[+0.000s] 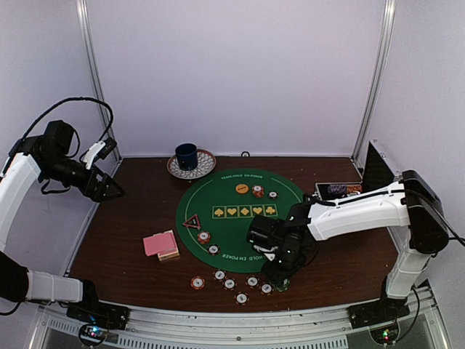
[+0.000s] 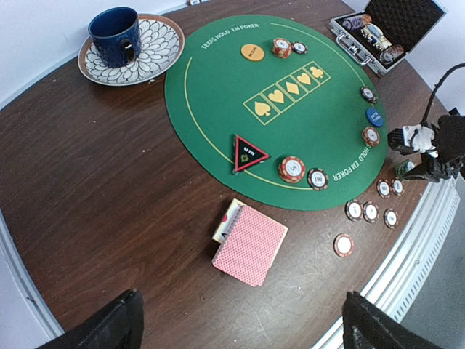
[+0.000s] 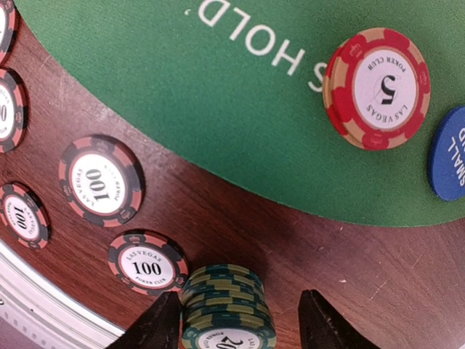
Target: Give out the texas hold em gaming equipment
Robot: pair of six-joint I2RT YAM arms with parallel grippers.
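Observation:
My right gripper (image 3: 238, 323) is low over the wood by the mat's near edge, also seen from above (image 1: 280, 279). Its jaws are open around a stack of green chips (image 3: 227, 305); the stack touches the left finger with a gap to the right one. Black-red 100 chips (image 3: 100, 187) lie left of it. A red 5 chip (image 3: 378, 87) and a blue disc (image 3: 449, 154) lie on the green mat (image 3: 218, 109). My left gripper (image 1: 112, 190) is open, empty and raised far left. Pink-backed cards (image 2: 251, 243), the triangle marker (image 2: 248, 153) and a yellow disc (image 2: 253, 51) show below it.
A blue cup on a patterned saucer (image 1: 190, 161) stands at the back. An open silver case (image 2: 385, 33) with chips sits at the back right. Several single chips (image 1: 229, 283) lie in a row near the front edge. A metal rail (image 1: 240, 323) borders the table front.

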